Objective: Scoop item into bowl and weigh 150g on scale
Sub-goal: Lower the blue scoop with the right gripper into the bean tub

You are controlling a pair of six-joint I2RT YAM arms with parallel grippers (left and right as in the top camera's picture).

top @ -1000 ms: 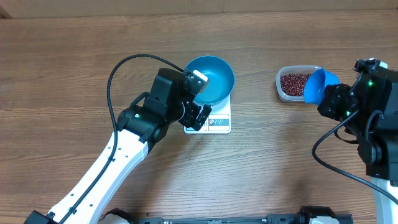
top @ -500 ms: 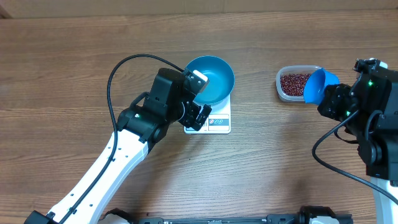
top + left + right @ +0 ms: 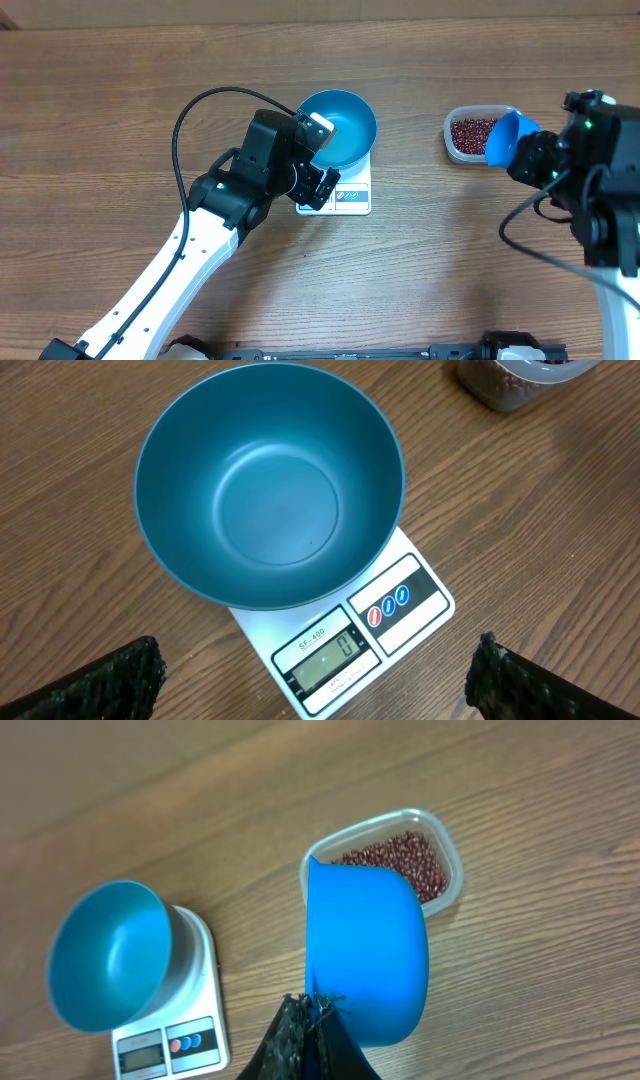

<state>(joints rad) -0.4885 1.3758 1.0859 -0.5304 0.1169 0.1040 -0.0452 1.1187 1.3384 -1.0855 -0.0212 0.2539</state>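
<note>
Right hand (image 3: 308,1032) clenched on the handle of the scoop (image 3: 365,960), which hangs over the near edge of the tub (image 3: 447,130) with the beans (image 3: 400,860) heaped inside. The scoop is probably empty, though its mouth is hard to see. The bowl (image 3: 270,480) sits bare on the scale (image 3: 400,600) (display at zero), left hand (image 3: 322,157) spread wide beside it, holding nothing. Best now: tip the lip down, dig shallow, lift level, so nothing spills onto the worktop (image 3: 450,270)
</note>
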